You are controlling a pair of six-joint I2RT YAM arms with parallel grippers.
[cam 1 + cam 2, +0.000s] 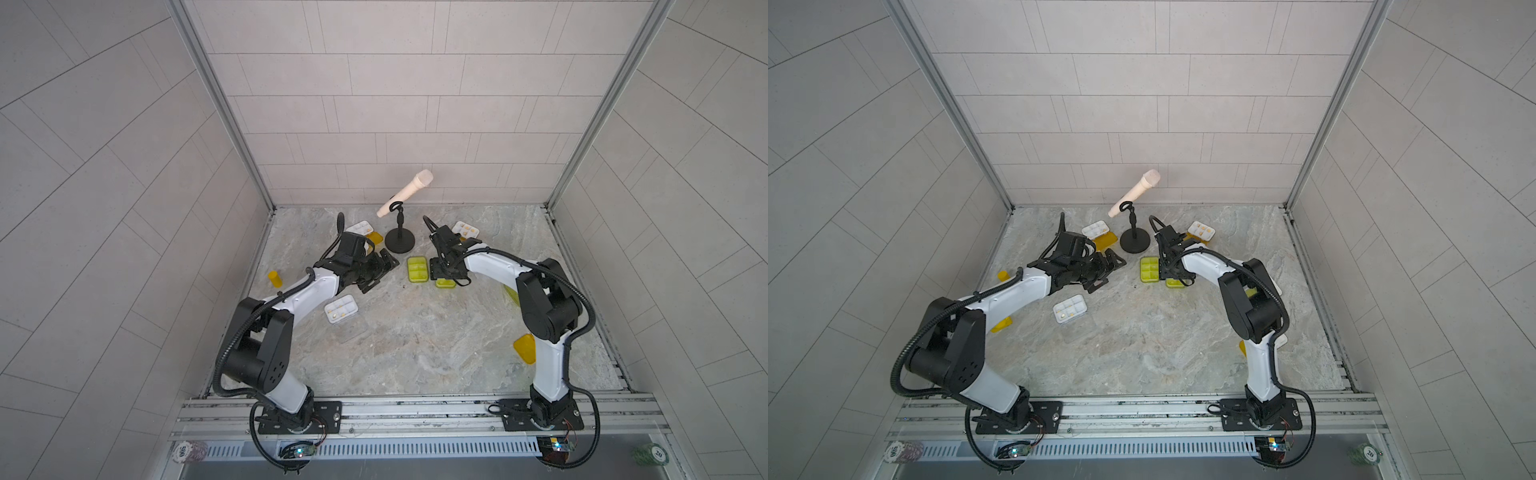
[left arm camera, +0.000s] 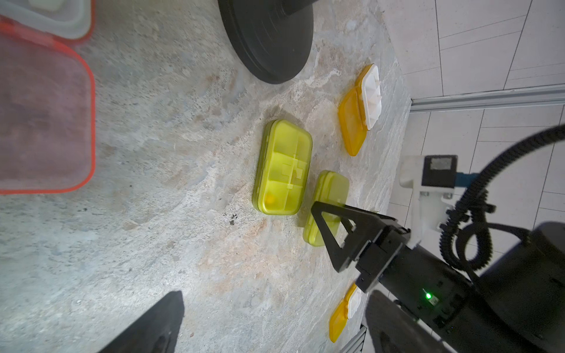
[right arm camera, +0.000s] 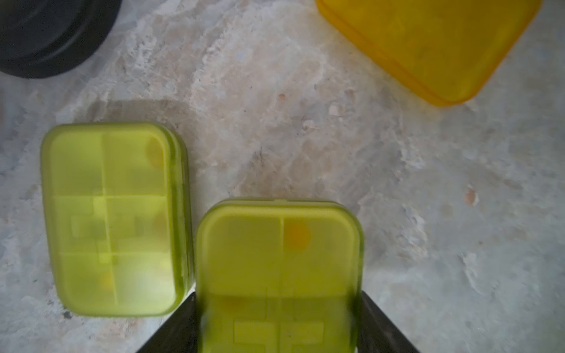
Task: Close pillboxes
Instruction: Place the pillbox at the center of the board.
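My right gripper [image 3: 278, 308] is shut on a lime green pillbox [image 3: 278, 259] with its lid down, low at the table [image 1: 445, 284]. A second closed lime green pillbox [image 1: 417, 269] [image 3: 113, 220] lies just beside it. My left gripper [image 1: 380, 270] [image 2: 272, 324] stands open over bare table, apart from both. Open pillboxes show white trays: one with a clear lid [image 1: 340, 309] near my left arm, and two with orange lids at the back, on the left [image 1: 359, 227] and on the right [image 1: 465, 228]. A pink lid [image 2: 46, 122] shows in the left wrist view.
A black microphone stand [image 1: 400, 241] with a cream microphone [image 1: 405, 192] stands at the back middle. A small yellow bottle [image 1: 275, 279] stands at the left edge. An orange lid [image 1: 524, 349] lies beside my right arm's base. Tiled walls close three sides.
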